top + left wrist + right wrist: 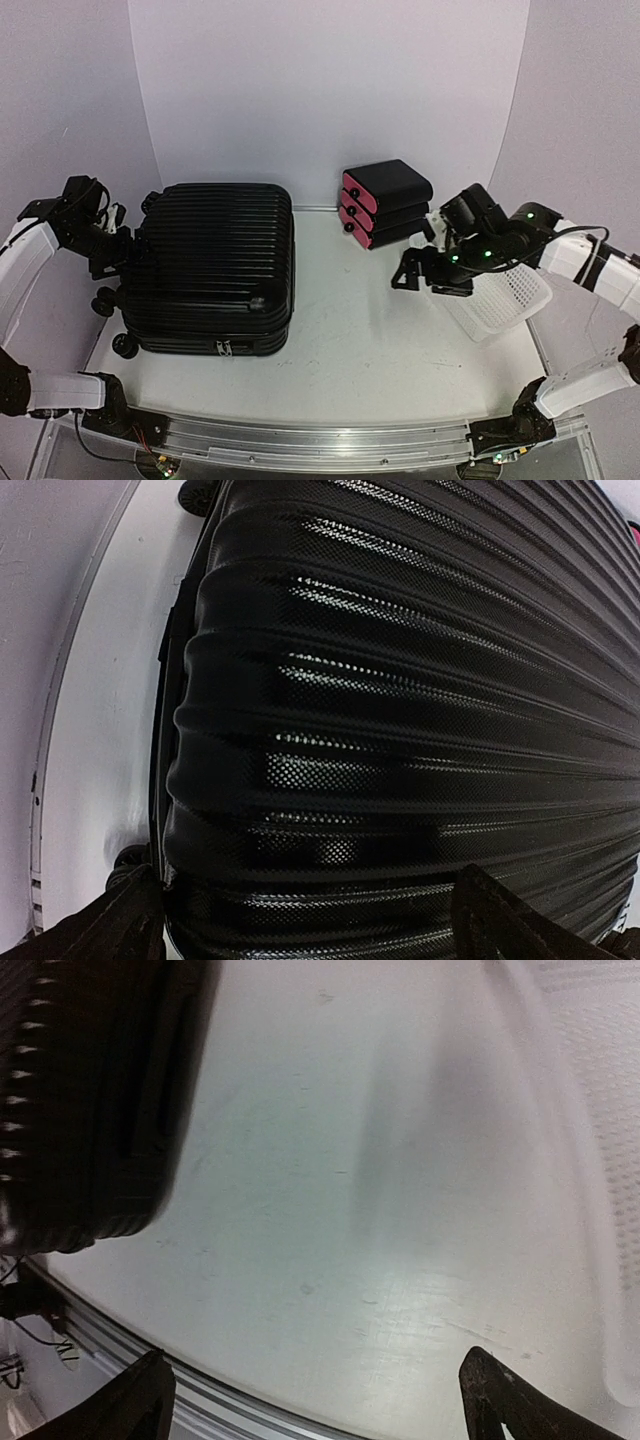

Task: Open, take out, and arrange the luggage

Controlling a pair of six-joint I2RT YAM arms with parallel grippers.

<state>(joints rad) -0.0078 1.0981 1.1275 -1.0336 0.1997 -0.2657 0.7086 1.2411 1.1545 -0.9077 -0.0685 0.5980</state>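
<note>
Pink-fronted boxes (385, 205) (stacked), mesh basket (503, 308)

The left arm (28, 255) is shown bent at the elbow and reaching inward from the left side; the left pincer (118, 252) is tilted downward, its jaws spread wide. The right arm (575, 255) is folded above its base, the forearm directed leftward; the right pincer (428, 278) is tilted downward, jaws likewise spread wide and empty.
</note>
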